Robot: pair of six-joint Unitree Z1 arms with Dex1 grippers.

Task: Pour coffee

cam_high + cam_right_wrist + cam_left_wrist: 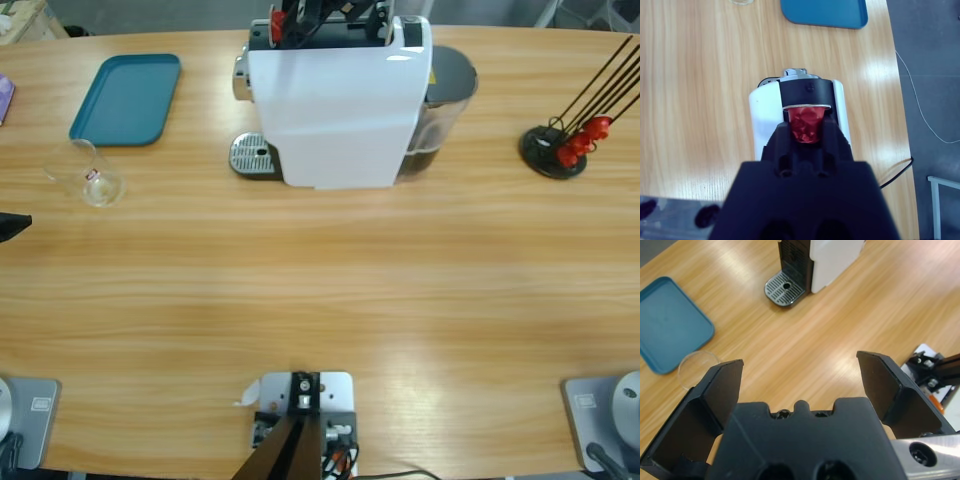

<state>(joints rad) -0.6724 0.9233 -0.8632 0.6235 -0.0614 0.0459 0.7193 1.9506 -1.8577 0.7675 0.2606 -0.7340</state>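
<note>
One capsule: a red coffee capsule (805, 125) was clenched between the right gripper's (806, 131) jaws, directly above the open slot on top of the coffee machine (335, 110).
Coffee: none showed anywhere; no brewed liquid could be seen in any view.
Glass: the clear glass (85, 172) stood on the table, just below the blue tray's near corner and well left of the machine; in the high view it looked upright, and it looked empty.
Drip grille: the round metal grille (252, 155) at the machine's left foot was bare, with no cup under the spout.
Progress: by my reading the task was barely begun. The capsule was not yet in the slot; loading it, closing the machine, putting the glass on the grille and brewing all seemed left to do.
Right arm: it came in from the top edge over the machine, its gripper (325, 22) pointing slantwise down on the machine's top.
Left gripper: the left gripper (800, 385) was released, jaws spread wide with nothing between them, hovering over bare table and looking toward the machine's grille (785, 289), the tray (667, 322) and the glass (697, 367).
Left arm in the high view: only a dark tip at the left edge, probably its gripper; I could not be sure.
Blue tray: the tray (127, 98) sat empty at the table's upper left.
Capsule stand: a black stand (560, 148) with more red capsules was well to the machine's right.
</note>
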